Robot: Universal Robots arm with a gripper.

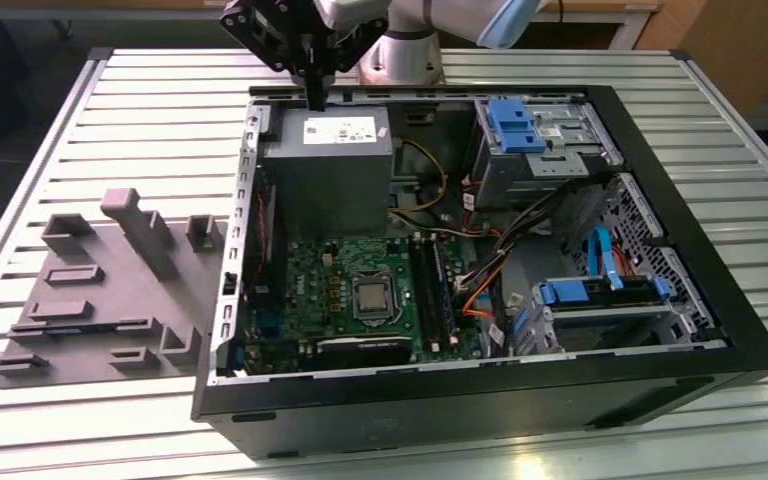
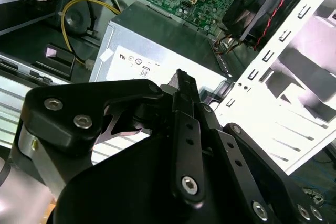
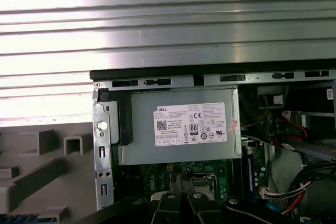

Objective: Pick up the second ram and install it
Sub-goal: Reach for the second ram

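My gripper point(image 1: 317, 104) hangs high over the back of the open computer case, above the rear edge of the grey power supply point(image 1: 324, 160). Its black fingers point(image 2: 181, 85) are pressed together, so it is shut. In the first wrist view the gripper point(image 3: 185, 178) points down over the green motherboard point(image 3: 157, 179), just past the power supply point(image 3: 178, 129). The long black memory slots point(image 1: 427, 290) run beside the processor socket point(image 1: 372, 297). The second ram is in view. A bluish striped strip point(image 3: 21, 217) lies on the grey holder tray; it is the second ram.
The grey holder tray point(image 1: 104, 300) sits on the slatted table point(image 1: 157, 100), on the exterior view's left of the case. Blue drive cages point(image 1: 518, 125) and loose cables point(image 1: 491, 280) fill the case's right side. The black case wall point(image 1: 491, 400) borders the front.
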